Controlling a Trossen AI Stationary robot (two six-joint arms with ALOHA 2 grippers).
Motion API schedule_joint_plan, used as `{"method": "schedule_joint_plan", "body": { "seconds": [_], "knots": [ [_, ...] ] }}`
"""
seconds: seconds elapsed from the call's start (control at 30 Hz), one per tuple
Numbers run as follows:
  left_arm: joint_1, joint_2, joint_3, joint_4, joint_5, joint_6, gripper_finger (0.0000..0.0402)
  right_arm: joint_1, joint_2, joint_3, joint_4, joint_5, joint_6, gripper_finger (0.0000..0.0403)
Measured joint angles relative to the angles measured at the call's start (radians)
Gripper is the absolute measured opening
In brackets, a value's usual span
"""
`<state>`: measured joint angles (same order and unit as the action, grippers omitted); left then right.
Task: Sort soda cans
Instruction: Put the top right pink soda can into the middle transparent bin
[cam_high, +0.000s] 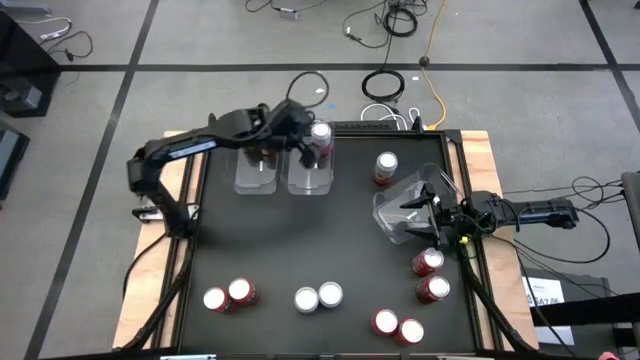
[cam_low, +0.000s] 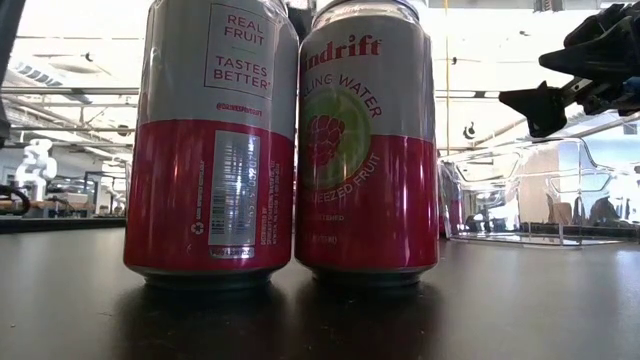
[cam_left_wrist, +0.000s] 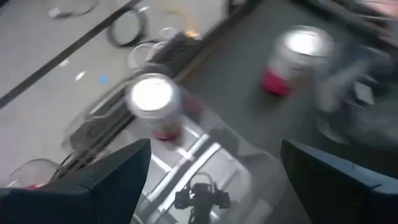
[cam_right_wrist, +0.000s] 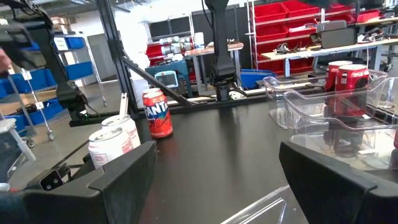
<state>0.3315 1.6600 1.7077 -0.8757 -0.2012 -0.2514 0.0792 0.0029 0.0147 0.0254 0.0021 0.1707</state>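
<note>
Across the dark surface (cam_high: 330, 250) the soda cans sit in loose pairs, which looks like a starting scatter waiting to be sorted: two red-bodied ones (cam_high: 228, 296) near the front left, two silver/white ones (cam_high: 318, 297) at front centre, two more red (cam_high: 398, 327) at front right, another two red (cam_high: 430, 275) just behind those, and a single can (cam_high: 385, 168) standing alone toward the back right. Two clear bins (cam_high: 285, 172) stand side by side at the back, apparently the sorting targets, and a third clear bin (cam_high: 412, 205) lies tilted at the right edge. Over the back bins the left arm stretches in from the left edge, elbow bent, its left end effector (cam_high: 300, 140) hovering with fingers spread wide above a can (cam_high: 321, 140) resting in the right-hand bin, probably a release. At the right edge, the right end effector (cam_high: 425, 212) points level well above the tilted bin, fingers wide apart and holding nothing.
</note>
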Motion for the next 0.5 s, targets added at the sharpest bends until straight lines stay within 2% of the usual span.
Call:
{"method": "schedule_joint_plan", "body": {
  "seconds": [0.27,0.5],
  "knots": [
    [-0.141,-0.154,0.000,-0.215,0.014,0.003,0.0368,0.000,0.000,0.000,0.000,0.000,0.000,0.0334],
    [-0.222,-0.201,-0.032,-0.427,0.008,0.006,0.0368,0.000,0.000,0.000,0.000,0.000,0.000,0.0334]
  ]
}}
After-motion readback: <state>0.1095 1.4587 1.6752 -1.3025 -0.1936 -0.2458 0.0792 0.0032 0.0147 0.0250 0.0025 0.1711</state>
